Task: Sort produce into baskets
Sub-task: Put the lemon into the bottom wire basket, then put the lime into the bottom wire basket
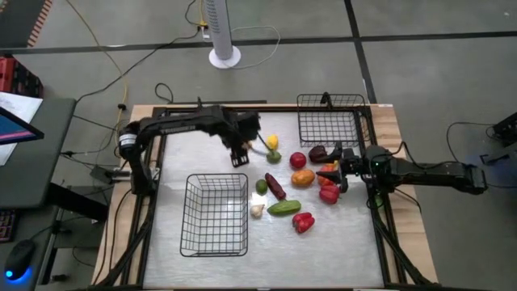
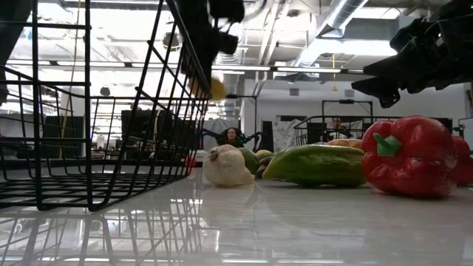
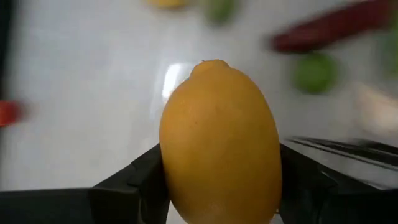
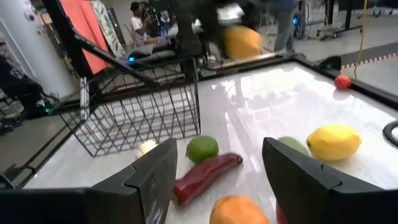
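Note:
My left gripper (image 1: pixel 239 158) hangs above the table's far middle, shut on an orange-yellow lemon (image 3: pixel 217 124). The right wrist view shows that lemon (image 4: pixel 242 41) in the air. My right gripper (image 1: pixel 333 171) lies level and open over the produce on the right, with nothing between its fingers. On the table rest a yellow lemon (image 1: pixel 273 142), an orange (image 1: pixel 302 178), a lime (image 1: pixel 262 187), a garlic (image 1: pixel 257 210), a green vegetable (image 1: pixel 283 208) and red peppers (image 1: pixel 303 221). One wire basket (image 1: pixel 216 214) stands near left, another (image 1: pixel 329 121) far right. My left gripper pinches the lemon's two long sides (image 3: pixel 171 168) between its two fingers (image 3: pixel 134 183). The fingers come from above, pointing down, and lie across the fruit. The lemon's pointed end (image 3: pixel 211 63) faces sideways, and the fruit hangs clear of the table.
A dark red chili (image 4: pixel 205 174) and the lime (image 4: pixel 202 148) lie just ahead of my right gripper. A small red fruit (image 4: pixel 342 81) sits near the far edge. The white tabletop (image 1: pixel 178 162) between the left arm and the near basket is bare.

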### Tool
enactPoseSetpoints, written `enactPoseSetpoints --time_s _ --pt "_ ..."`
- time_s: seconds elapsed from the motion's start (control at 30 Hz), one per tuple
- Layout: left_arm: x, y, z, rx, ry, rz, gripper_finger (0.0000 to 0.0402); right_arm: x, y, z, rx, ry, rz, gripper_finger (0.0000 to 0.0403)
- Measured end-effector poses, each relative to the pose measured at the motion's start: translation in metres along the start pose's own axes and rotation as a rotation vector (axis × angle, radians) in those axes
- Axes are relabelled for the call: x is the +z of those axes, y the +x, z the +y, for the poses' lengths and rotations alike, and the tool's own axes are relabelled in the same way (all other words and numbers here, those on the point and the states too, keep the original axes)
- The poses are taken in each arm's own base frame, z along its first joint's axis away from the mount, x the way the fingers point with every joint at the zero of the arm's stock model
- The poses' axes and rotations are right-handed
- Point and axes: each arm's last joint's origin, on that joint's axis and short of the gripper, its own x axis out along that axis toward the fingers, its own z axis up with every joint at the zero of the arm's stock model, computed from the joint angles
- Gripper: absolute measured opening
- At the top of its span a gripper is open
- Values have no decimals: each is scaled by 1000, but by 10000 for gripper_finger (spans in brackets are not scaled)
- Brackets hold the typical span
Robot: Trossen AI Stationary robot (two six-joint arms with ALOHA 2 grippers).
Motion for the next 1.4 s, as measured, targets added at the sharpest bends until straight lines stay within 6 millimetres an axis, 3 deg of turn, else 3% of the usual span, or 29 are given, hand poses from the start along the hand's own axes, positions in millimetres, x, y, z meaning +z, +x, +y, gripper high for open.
enactPoseSetpoints --time_s 0.17,0.33,0.47,0.63,0.97,1.27,1.4 --pt "-17 -14 -68 -39 106 86 215 -7 1 2 24 8 20 265" --pt "-43 -19 -119 52 101 136 217 -8 1 4 35 28 14 265" --pt "-56 -22 -147 132 95 83 226 -6 1 5 45 30 -3 265" --pt "-66 -25 -164 194 74 28 257 -5 1 7 54 43 -20 265" --pt "-61 -25 -161 297 -11 -73 305 -5 1 12 84 46 -16 265" --pt "-11 -19 -114 219 -82 -242 293 -5 1 12 84 46 -17 265" --pt "9 -5 -96 141 -70 -252 286 -5 1 12 84 46 -16 265"
